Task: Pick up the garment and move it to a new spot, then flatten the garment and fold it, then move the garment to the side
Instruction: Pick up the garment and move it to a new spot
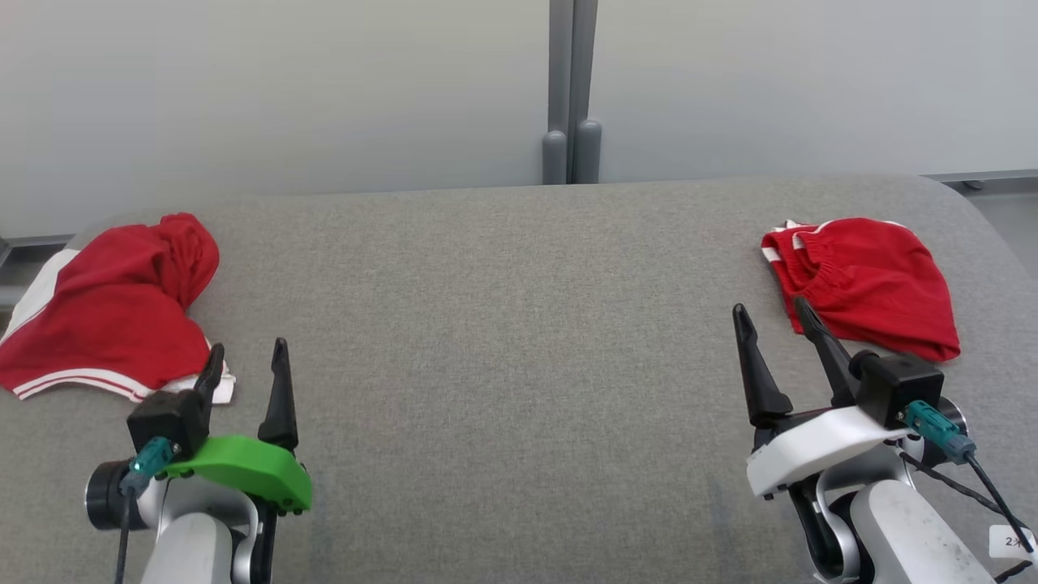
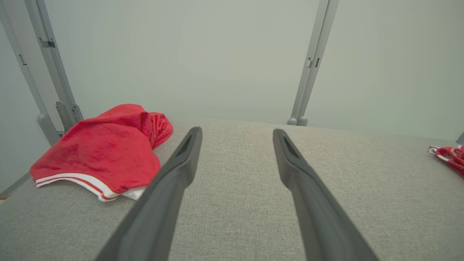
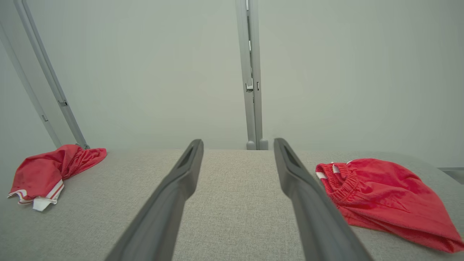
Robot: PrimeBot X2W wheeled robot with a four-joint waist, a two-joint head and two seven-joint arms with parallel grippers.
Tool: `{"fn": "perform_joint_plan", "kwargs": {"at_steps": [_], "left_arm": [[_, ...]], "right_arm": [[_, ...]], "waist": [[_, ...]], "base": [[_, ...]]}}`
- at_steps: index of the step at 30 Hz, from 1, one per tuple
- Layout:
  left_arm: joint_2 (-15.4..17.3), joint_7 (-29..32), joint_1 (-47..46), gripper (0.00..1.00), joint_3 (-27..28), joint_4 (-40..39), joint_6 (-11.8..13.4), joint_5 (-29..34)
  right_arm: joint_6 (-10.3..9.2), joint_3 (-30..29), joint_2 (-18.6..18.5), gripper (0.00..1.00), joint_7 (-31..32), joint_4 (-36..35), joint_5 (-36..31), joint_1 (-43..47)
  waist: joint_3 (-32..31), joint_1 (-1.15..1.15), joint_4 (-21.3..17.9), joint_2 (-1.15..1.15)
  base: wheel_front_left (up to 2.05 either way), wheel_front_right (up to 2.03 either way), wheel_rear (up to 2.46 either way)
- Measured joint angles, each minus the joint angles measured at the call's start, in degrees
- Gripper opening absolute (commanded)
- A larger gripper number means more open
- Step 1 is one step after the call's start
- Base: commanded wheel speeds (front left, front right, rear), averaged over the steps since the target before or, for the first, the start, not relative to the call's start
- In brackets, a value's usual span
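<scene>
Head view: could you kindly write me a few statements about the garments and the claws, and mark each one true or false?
1. The left garment and the right garment, both red, lie at opposite ends of the grey surface. True.
2. The left claw is shut on the left garment. False: the left claw is open, with only bare surface between its fingers.
3. The right claw is open. True.
4. Both garments are folded flat. False: both lie crumpled.
5. The left garment has white trim. True.
</scene>
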Motion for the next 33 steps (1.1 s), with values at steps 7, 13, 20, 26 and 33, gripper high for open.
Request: {"fn": "perform_joint_plan", "kwargs": {"at_steps": [7,13,20,26,33], "left_arm": [[0.24,0.0,7.12,1.0,-2.11,-5.93,2.6,-2.16],[0.54,0.0,11.32,1.0,-4.95,-10.24,4.79,-3.0],[0.75,0.0,14.52,1.0,-6.83,-14.12,6.28,-2.98],[0.99,0.0,16.43,1.0,-7.7,-16.78,7.46,-2.46],[1.07,0.0,18.27,1.0,-8.72,-19.18,8.05,-2.04]], "right_arm": [[-0.01,0.14,0.62,1.0,-0.36,0.08,0.41,1.79],[-0.01,0.12,0.86,1.0,-0.76,0.11,0.41,3.14],[-0.01,0.35,1.19,1.0,-0.77,0.48,0.41,4.65],[-0.01,0.33,1.15,1.0,-0.86,0.49,0.41,4.67],[-0.01,0.21,1.1,1.0,-1.26,0.45,0.4,4.74]], "waist": [[-1.42,0.0,-2.2,0.0],[-2.03,0.0,-2.92,0.0],[-2.33,0.0,-3.13,0.0],[-2.58,0.0,-3.31,0.0],[-2.69,0.0,-3.35,0.0]], "base": [[0.0,0.0,0.0],[0.0,0.0,0.0],[0.0,0.0,0.0],[0.0,0.0,0.0],[0.0,0.0,0.0]]}}
